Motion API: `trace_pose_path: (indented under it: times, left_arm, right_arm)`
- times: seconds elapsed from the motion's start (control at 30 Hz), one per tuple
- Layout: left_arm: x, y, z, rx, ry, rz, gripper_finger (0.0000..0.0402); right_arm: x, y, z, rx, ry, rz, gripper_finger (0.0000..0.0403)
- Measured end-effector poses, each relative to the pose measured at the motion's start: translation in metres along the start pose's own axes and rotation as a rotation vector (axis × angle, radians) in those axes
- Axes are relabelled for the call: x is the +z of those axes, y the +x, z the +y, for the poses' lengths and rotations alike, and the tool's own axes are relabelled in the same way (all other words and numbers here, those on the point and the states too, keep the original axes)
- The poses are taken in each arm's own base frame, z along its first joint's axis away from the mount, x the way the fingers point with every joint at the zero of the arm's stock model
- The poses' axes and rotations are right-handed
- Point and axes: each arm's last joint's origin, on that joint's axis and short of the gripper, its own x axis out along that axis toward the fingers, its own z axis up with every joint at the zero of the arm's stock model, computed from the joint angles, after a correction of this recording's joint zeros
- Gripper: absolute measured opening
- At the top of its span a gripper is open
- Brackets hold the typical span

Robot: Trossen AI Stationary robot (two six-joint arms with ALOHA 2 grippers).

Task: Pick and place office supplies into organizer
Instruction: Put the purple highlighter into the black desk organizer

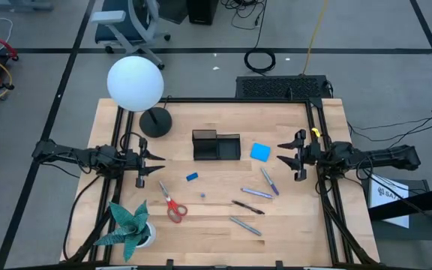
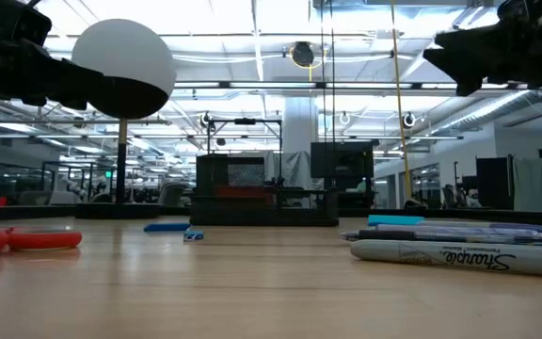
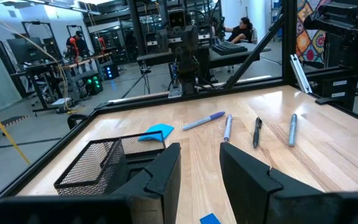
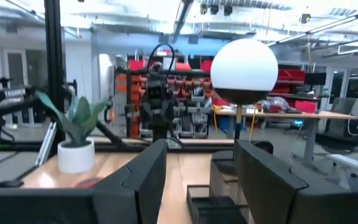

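The black mesh organizer (image 1: 216,145) stands at the table's middle, toward the far side. The blue square pad (image 1: 260,152) lies to its right. A small blue block (image 1: 192,177) and the red-handled scissors (image 1: 172,205) lie nearer the front. Several pens (image 1: 256,193) are scattered at the right front. My left gripper (image 1: 156,164) hovers level at the table's left, open, pointing toward the organizer (image 3: 104,165). My right gripper (image 1: 282,153) hovers at the right, open, above the table beside the pad. Nothing is between either pair of fingers.
A lamp with a white globe (image 1: 136,84) and a round black base (image 1: 155,122) stands at the far left. A green paper plant (image 1: 130,225) in a white pot sits at the front left. Black frame rails (image 1: 317,120) run along the table's edges.
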Motion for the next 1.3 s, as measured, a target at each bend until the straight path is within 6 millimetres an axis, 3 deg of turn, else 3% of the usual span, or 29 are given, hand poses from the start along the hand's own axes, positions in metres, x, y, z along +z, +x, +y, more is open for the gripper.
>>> trace_pose_path:
  times: [0.2, 0.53, 0.73, 0.87, 1.07, 1.3]
  left_arm:
    - [0.000, 0.000, 0.000, 0.000, 0.000, 0.000, 0.0120]
    - [0.000, 0.000, 0.000, 0.000, 0.000, 0.000, 0.0120]
    - [0.000, 0.000, 0.000, 0.000, 0.000, 0.000, 0.0120]
    - [0.000, 0.000, 0.000, 0.000, 0.000, 0.000, 0.0120]
    - [0.000, 0.000, 0.000, 0.000, 0.000, 0.000, 0.0120]
    - [0.000, 0.000, 0.000, 0.000, 0.000, 0.000, 0.0120]
  right_arm:
    - [-0.009, 0.007, 0.004, 0.060, 0.042, 0.097, 0.0181]
    - [0.030, 0.040, 0.026, 0.177, -0.018, 0.121, 0.0180]
    - [0.061, 0.064, 0.036, 0.057, -0.173, 0.133, 0.0180]
    - [0.080, 0.078, 0.039, -0.038, -0.240, 0.246, 0.0180]
    - [0.098, 0.088, 0.038, -0.155, -0.163, 0.389, 0.0180]
    - [0.109, 0.087, 0.033, -0.283, -0.099, 0.541, 0.0180]
